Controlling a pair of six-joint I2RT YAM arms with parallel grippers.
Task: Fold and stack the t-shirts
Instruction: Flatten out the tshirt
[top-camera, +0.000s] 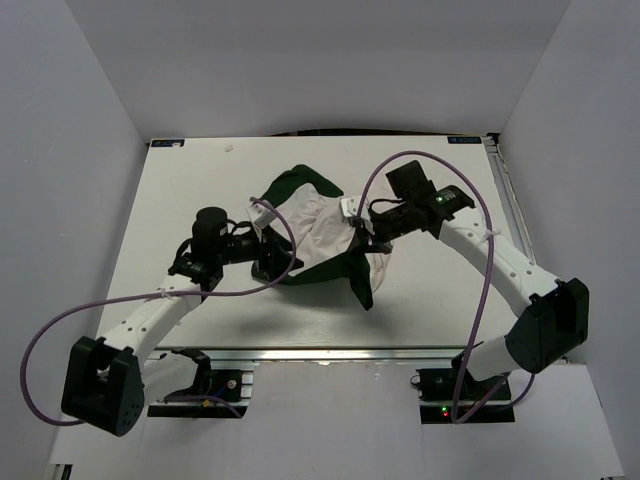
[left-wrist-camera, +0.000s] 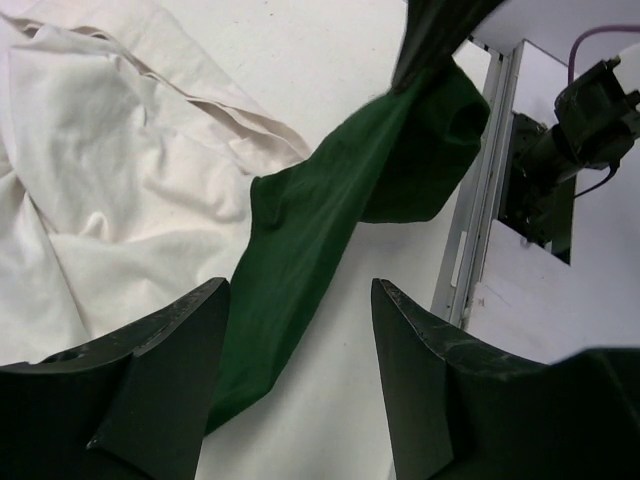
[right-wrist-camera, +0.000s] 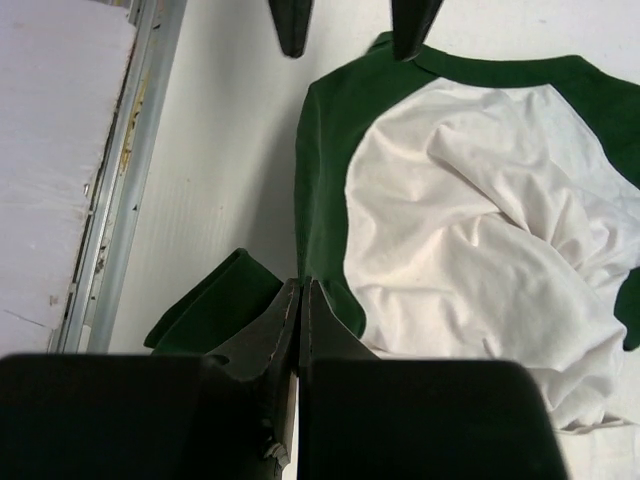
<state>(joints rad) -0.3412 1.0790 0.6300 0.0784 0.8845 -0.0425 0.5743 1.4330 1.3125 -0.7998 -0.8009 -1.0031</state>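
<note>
T-shirt (top-camera: 320, 225): white body, dark green sleeves and collar. Table (top-camera: 195, 180) white. Cables (top-camera: 487, 280) purple.

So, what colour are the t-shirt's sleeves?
The t-shirt has dark green sleeves; right wrist view shows it best.

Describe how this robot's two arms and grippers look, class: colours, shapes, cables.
Both the left arm and right arm have white links, black joints and black bases. A purple cable loops along each. The left gripper and right gripper have black, wedge-shaped fingers tapering to tips.
</note>
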